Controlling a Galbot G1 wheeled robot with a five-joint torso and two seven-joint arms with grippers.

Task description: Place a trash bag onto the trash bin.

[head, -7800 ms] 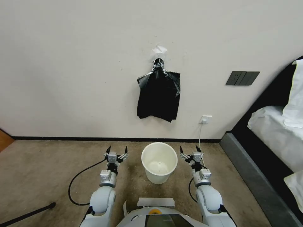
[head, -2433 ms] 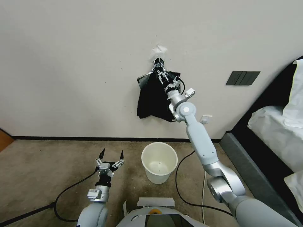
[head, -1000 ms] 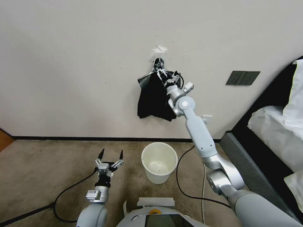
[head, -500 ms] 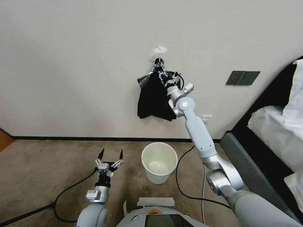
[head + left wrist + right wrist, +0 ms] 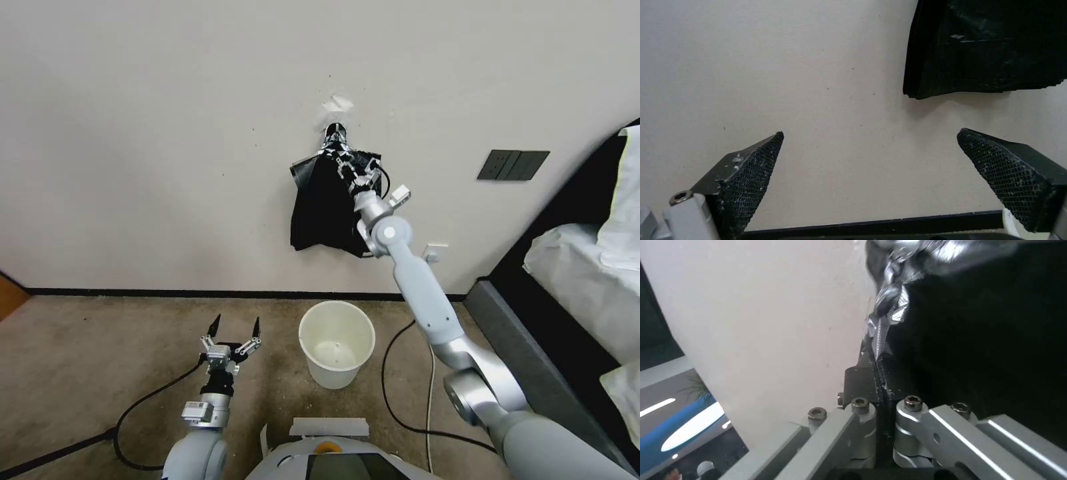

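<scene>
A flat bundle of black bags (image 5: 327, 207) hangs on the wall from a silvery-taped top (image 5: 333, 137). My right gripper (image 5: 345, 162) is raised to it just below the tape. In the right wrist view the right gripper (image 5: 878, 353) is shut on a thin crinkly fold of black plastic, the trash bag (image 5: 893, 310), at the bundle's front. The cream-white trash bin (image 5: 333, 373) stands upright on the carpet below. My left gripper (image 5: 233, 328) hovers low to the left of the bin, open, with nothing between its fingers (image 5: 751, 166); the bundle's lower edge (image 5: 987, 50) shows beyond it.
A bed with white bedding (image 5: 580, 267) and a dark frame fills the right side. On the wall are a dark switch panel (image 5: 512, 165) and a socket (image 5: 433, 252). Black cables (image 5: 393, 407) lie on the carpet on both sides of the bin.
My right arm has risen from beside the bin to the bundle and shut below the tape; in the last half second it slid slightly down. My left arm drew back a little early on.
</scene>
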